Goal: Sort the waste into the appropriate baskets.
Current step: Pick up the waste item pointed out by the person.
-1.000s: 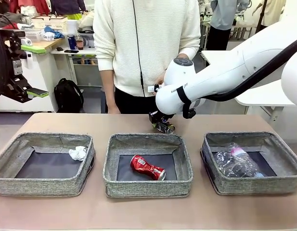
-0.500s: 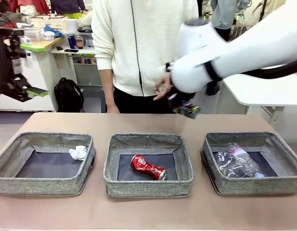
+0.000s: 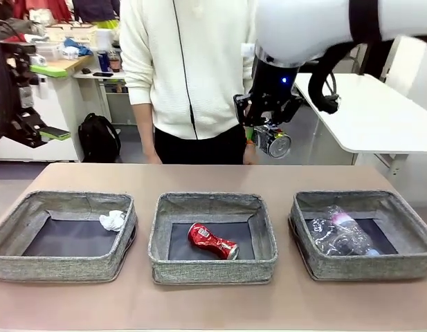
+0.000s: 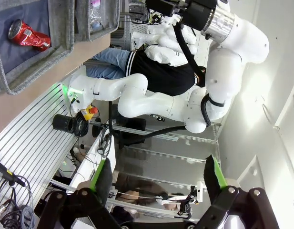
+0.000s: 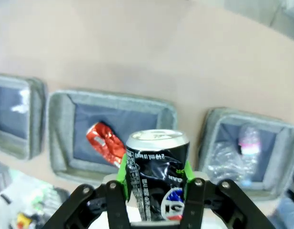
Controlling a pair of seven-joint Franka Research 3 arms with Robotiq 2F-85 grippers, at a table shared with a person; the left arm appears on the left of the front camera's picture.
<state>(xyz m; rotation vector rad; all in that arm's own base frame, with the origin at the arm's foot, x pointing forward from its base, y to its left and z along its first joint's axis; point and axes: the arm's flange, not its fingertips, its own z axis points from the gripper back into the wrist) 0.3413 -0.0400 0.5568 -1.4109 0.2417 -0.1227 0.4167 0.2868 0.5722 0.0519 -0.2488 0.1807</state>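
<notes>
Rough woven cloth baskets (image 3: 213,238); glossy dented metal red can (image 3: 212,241) (crinkly clear plastic bottle (image 3: 341,232)).

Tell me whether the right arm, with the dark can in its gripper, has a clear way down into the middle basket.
Probably yes. The right gripper holds the dark can in the air above the table's far side, and the middle basket is open-topped, with just the red can lying in it. Nothing stands between them.
</notes>
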